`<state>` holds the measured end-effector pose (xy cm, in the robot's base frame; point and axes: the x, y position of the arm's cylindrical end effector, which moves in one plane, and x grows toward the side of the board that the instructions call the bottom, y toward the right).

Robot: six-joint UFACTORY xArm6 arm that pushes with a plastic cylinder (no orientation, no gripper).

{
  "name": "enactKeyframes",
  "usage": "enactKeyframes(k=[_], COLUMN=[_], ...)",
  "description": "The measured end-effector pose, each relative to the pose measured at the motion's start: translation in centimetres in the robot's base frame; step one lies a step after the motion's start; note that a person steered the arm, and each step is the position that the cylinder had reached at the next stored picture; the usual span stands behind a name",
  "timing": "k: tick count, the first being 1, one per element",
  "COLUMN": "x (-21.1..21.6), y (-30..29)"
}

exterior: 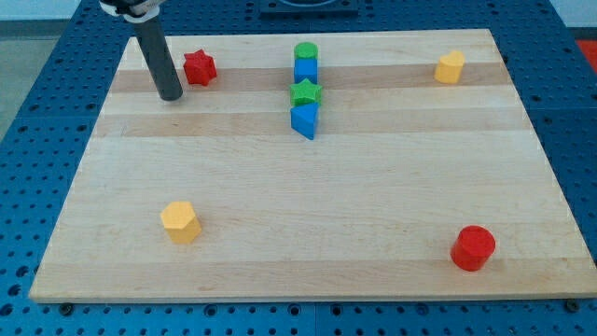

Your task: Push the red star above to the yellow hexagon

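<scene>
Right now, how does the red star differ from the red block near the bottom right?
The red star has points; the red cylinder is round. The red star lies at the view's top left, just right of my tip; the red cylinder sits far off, alone and looks larger. Both are red.

A straight, dark rod — matte, cylindrical, near-black — is seen ending in my tip (170,97); a pale collar is glimpsed at its upper, twelve-o'clock end.

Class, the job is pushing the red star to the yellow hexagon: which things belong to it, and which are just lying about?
Belongs to the job:
red star
yellow hexagon
my tip, left of the star

Lying about:
green cylinder
blue cube
green star
blue block
yellow block
red cylinder
</scene>
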<state>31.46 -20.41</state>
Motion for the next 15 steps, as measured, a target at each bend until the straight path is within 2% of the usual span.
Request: enactKeyframes(k=[2, 3, 6, 9, 11, 13, 14, 15], x=[-9.5, -12.2, -12.3, -6.3, 2.2, 12.7, 14.4, 13.7], y=[-2.4, -2.6, 0.1, 5.2, 5.2, 5.0, 5.0, 6.8])
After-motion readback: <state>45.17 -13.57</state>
